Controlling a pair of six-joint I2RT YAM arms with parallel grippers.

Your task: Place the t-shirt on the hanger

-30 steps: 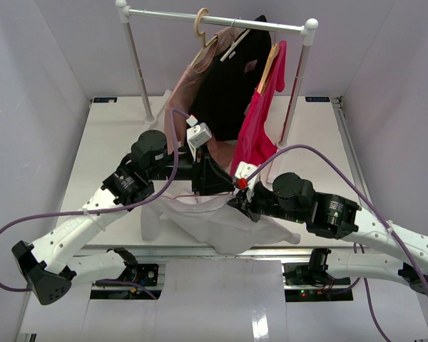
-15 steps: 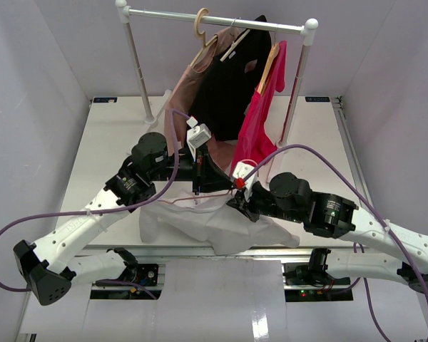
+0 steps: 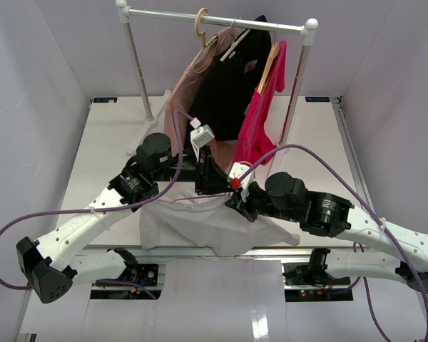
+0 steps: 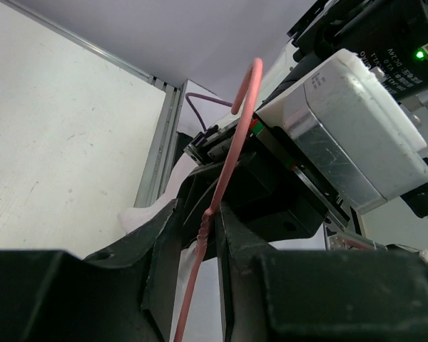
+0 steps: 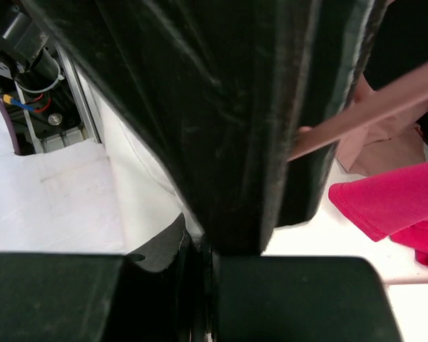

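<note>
**Overhead view, centre.** Both arms meet above the t-shirt (image 3: 200, 224). It lies rumpled at the lower middle of the table (image 3: 107, 142) and reaches its near edge.

**Left wrist view.** The left gripper (image 4: 198, 211) stands narrowly parted. Its fingers lie on either side of the twisted neck of the hanger (image 4: 237, 132), whose hook rises toward the upper centre.

**Right wrist view.** The right gripper (image 5: 200, 249) is closed at the lower centre. Whether it pinches fabric cannot be told.

**Overhead view, top.** A clothes rack (image 3: 221, 20) stands along the upper part of the frame.
</note>
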